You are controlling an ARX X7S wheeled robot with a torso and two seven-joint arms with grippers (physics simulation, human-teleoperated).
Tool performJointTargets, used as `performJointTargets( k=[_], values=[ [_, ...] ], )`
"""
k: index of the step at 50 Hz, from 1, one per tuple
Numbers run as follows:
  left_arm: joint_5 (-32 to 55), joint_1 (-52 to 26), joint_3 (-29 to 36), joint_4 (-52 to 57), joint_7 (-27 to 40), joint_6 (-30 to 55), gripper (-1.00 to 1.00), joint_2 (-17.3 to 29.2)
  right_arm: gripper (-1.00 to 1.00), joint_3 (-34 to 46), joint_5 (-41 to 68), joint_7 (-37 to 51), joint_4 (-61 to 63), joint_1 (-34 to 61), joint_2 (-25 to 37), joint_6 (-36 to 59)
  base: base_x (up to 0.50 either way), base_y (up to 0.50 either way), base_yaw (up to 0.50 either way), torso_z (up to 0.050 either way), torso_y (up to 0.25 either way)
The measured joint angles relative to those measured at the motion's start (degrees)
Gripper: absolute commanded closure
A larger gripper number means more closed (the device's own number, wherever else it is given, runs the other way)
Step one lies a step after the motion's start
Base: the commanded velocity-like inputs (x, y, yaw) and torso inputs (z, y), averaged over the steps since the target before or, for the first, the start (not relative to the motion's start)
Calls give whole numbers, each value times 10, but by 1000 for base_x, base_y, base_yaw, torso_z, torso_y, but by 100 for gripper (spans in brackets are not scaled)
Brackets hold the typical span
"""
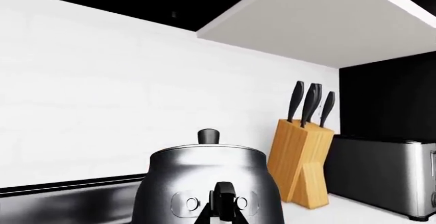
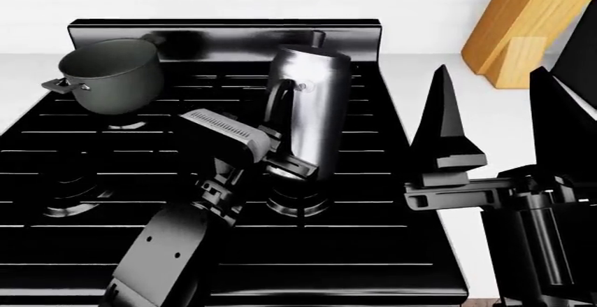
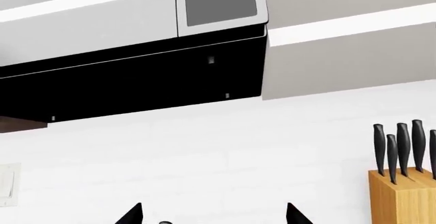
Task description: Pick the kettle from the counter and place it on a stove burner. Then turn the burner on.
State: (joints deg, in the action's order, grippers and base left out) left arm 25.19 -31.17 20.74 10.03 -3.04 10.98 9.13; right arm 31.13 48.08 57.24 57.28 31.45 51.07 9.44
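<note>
Left gripper (image 2: 284,163) clamped on kettle (image 2: 312,104) handle; kettle tilted above stove burner (image 2: 298,198). Right gripper (image 2: 494,118) spread wide, empty, over counter (image 2: 438,83).

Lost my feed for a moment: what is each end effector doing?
Left end effector: shut on the kettle handle.
Right end effector: open, empty.

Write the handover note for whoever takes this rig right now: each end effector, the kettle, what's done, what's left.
Left end effector: shut on the kettle at its dark loop handle.
Right end effector: open, empty, fingers pointing up over the counter right of the stove.
Kettle: off the counter, over the stove grates, above the front right stove burner; whether it rests on the grate cannot be told.
Dark pot: on the rear left burner.
Done: pick-up and carry.
Left: settle kettle, release, turn burner on.
</note>
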Motion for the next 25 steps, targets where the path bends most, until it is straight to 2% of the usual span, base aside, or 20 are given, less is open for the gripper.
performJointTargets(
  k=[11, 25],
  values=[
    [-1, 19, 4, 16, 3, -9, 100, 10, -100, 4, -1, 1, 0, 2, 1, -1, 0, 0, 0, 0, 0],
    [-27, 98, 27, 55, 10, -19, 100, 54, -100, 10, -2, 5, 4, 6, 3, -1, 0, 0, 0, 0, 0]
  ],
)
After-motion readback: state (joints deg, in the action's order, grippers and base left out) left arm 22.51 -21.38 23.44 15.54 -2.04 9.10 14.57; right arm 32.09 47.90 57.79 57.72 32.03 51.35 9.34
